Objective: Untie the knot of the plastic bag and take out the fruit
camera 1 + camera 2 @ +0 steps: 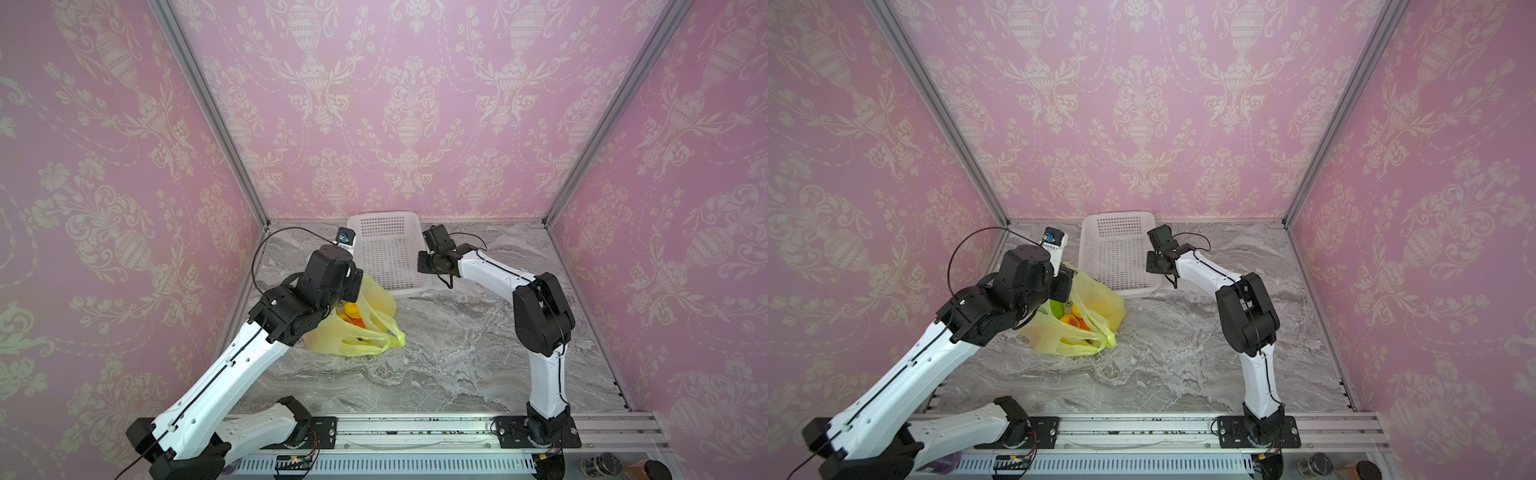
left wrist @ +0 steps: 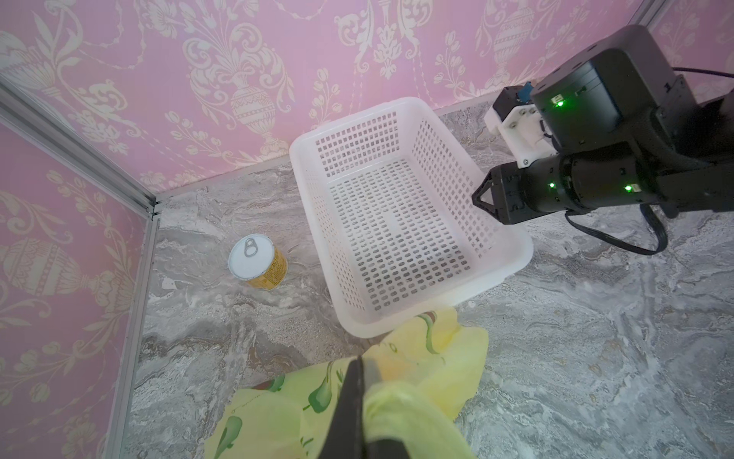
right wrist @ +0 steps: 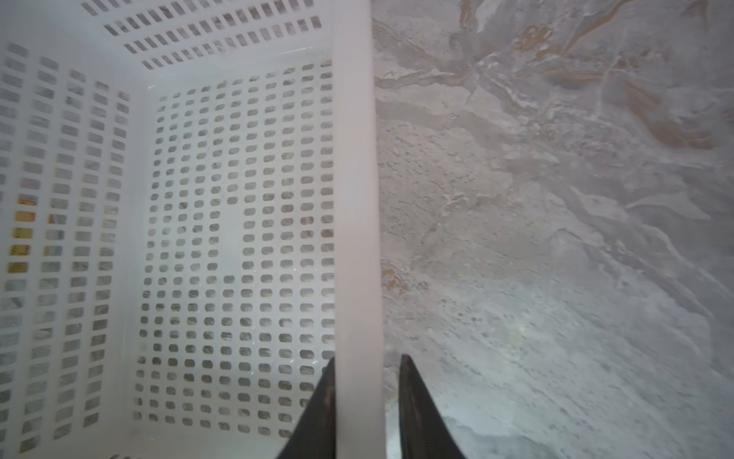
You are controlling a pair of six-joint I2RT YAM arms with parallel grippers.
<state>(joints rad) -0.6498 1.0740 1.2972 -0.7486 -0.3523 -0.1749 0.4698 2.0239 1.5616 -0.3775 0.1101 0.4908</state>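
The left gripper (image 2: pixel 361 369) pinches a fold of the plastic bag (image 1: pixel 328 338), which lies on the desk (image 1: pixel 457 353) left of centre in both top views, just beside the basket (image 2: pixel 397 107). The right gripper (image 3: pixel 365 369) straddles the basket's rim; whether it clamps cannot be told. The step is probably dragging the basket closer: it should seat the rim deep and pull low and slowly. There is one bag, one basket and one can (image 2: pixel 258 262); about four fruit (image 1: pixel 1070 321) show.

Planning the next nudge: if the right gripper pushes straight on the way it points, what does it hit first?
Most likely the basket rim: the right gripper has its jaws on either side of it. Depth is unclear.
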